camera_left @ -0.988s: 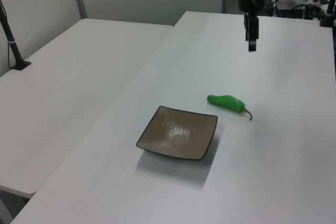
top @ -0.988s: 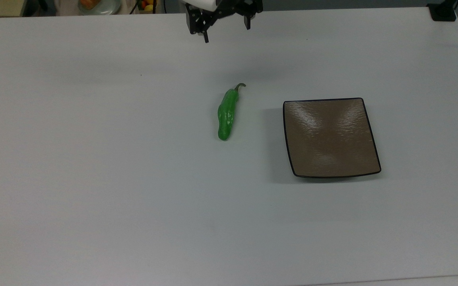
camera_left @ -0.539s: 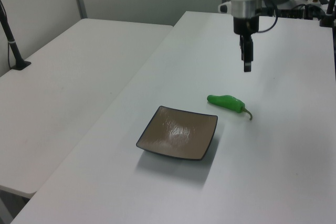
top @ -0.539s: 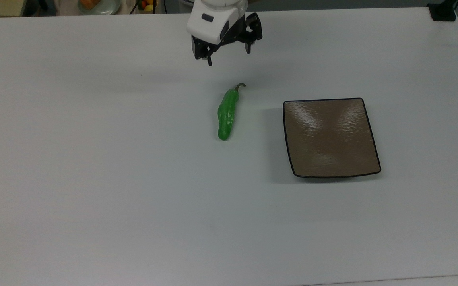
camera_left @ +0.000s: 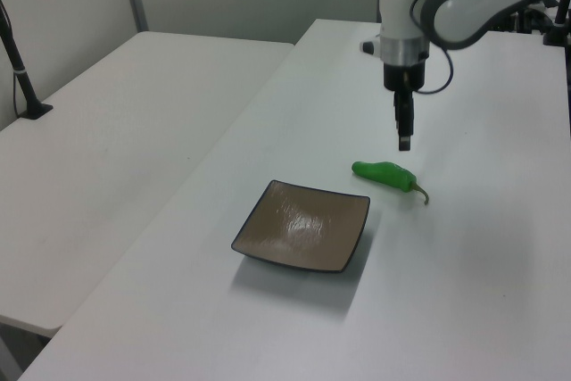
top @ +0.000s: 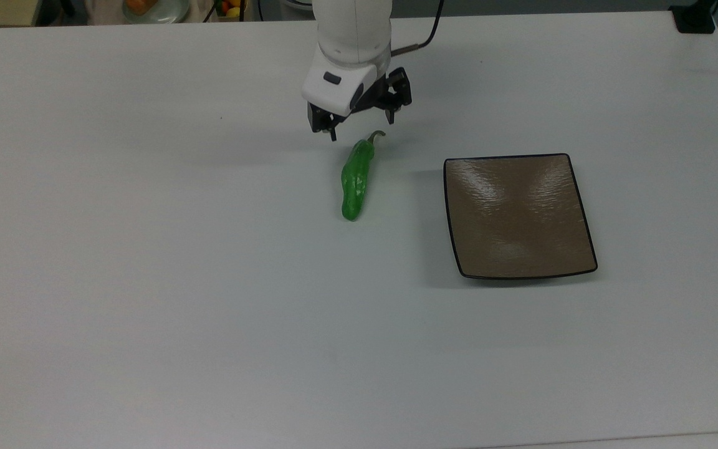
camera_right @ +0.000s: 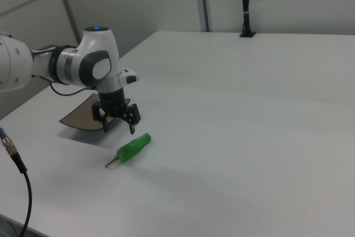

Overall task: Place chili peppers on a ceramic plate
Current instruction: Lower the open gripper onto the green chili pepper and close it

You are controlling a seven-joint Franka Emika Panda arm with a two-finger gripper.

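Spread wide and holding nothing, the gripper (top: 361, 126) hangs in the top view just above the stem end of the chili pepper (top: 355, 182), which lies mid-tabletop (top: 147, 280), well apart from the ceramic plate (top: 519, 215) nearer the top view's right edge.

From the left view, the gripper (camera_left: 403, 140) points straight down just beyond the chili pepper (camera_left: 384, 173); the ceramic plate (camera_left: 303, 238) sits nearer the tabletop's left edge.

From the right view, the gripper (camera_right: 118, 125) hovers above the chili pepper (camera_right: 132, 149), in front of the ceramic plate (camera_right: 80, 116).
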